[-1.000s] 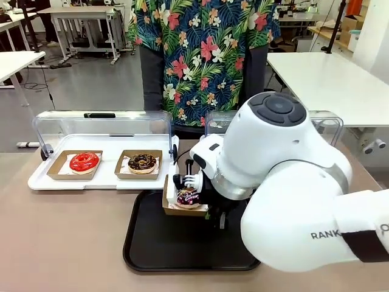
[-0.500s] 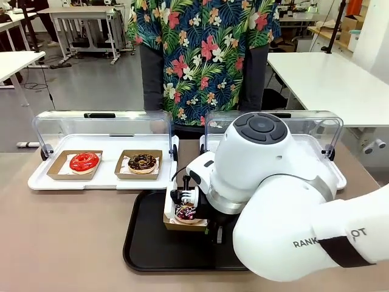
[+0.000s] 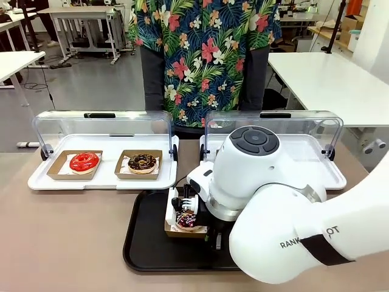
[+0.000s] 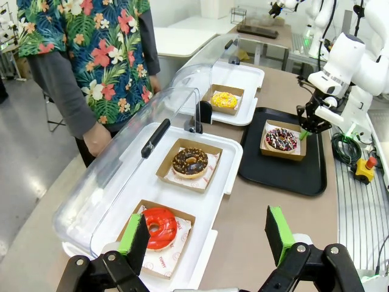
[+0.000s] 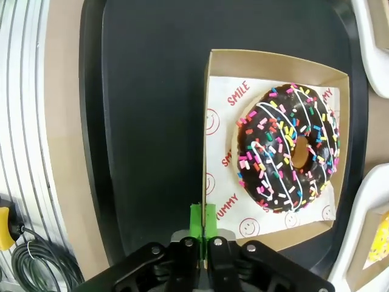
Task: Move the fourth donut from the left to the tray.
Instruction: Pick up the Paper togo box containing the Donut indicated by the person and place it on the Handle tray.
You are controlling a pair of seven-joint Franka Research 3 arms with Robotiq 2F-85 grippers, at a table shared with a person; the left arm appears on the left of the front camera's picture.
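1. tan worktop (image 3: 67,237) carries the black tray (image 3: 146,243) at its near edge.
2. the fourth donut (image 3: 187,220) has come down over the tray's back half.
3. right end effector (image 3: 205,226) pinches its holder's wall; release remains.

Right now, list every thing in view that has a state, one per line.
right gripper: shut on the cardboard holder's wall
left gripper: open, holding nothing
fourth donut: in its cardboard holder, over the tray
tray: bearing the holder
left display tray's lid: raised
right display tray's lid: raised
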